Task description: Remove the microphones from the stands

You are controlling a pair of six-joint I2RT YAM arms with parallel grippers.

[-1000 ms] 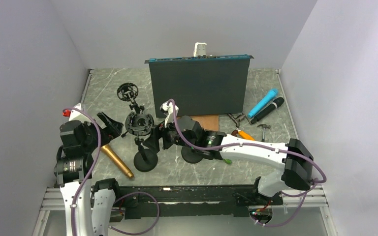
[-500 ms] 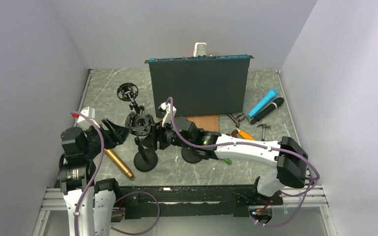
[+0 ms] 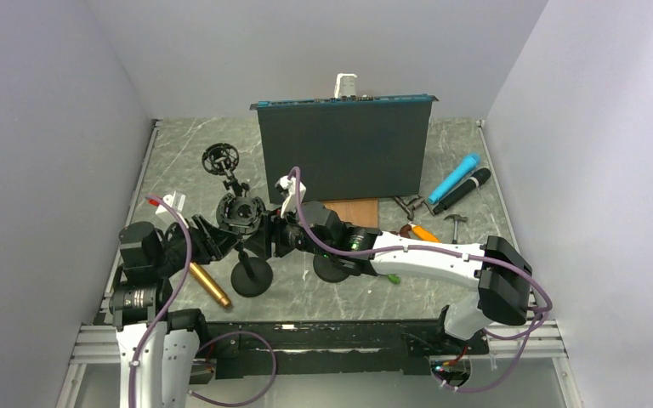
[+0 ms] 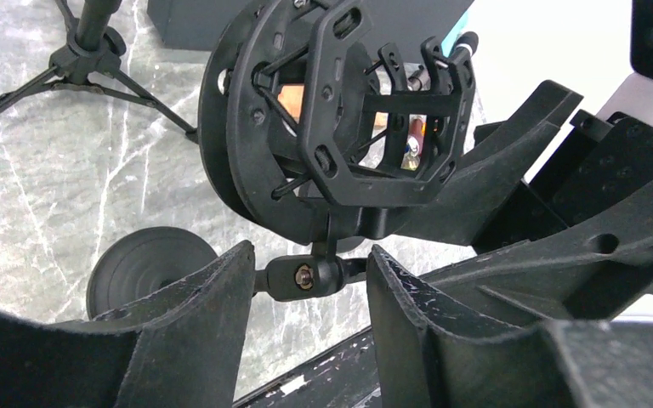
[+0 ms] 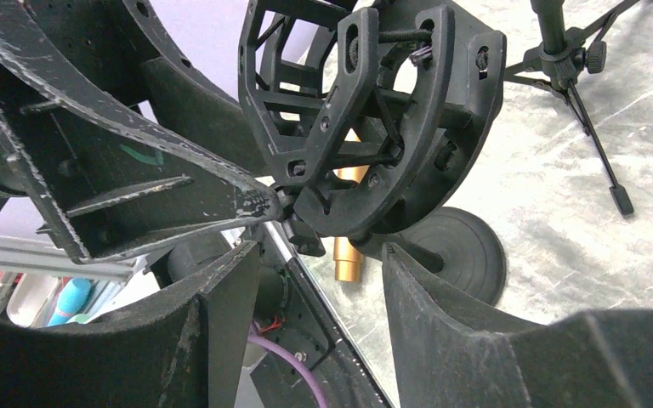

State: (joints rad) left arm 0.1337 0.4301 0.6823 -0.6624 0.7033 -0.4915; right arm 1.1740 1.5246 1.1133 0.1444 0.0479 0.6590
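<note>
Straddling the stand from both sides, my two grippers meet high over the marble table (image 3: pixel 178 153). Far beyond both of them a big black panel (image 3: pixel 344 153) stands upright.

The stand (image 3: pixel 252 274) rises between my grippers, its round base on the table below my fingertips. Its black shock mount (image 4: pixel 340 110) sits just above my left gripper (image 4: pixel 308 251). In the other wrist view it sits just above my right gripper (image 5: pixel 319 251), and I look straight through its rings.

The gold microphone (image 3: pixel 205 286) lies flat on the table, out of the stand. It is below my left gripper and back toward my left arm's base, apart from both sets of fingers. From my right gripper it shows on the far side of the stand, under the mount.

The stand's small swivel joint (image 4: pixel 302 274) sits right between my left fingers (image 4: pixel 195 314). Those jaws are partly spread to either side of it, and I cannot tell whether they press on it. My right jaws are also partly spread, around the neck under the mount, and I cannot tell whether they pinch it.
</note>
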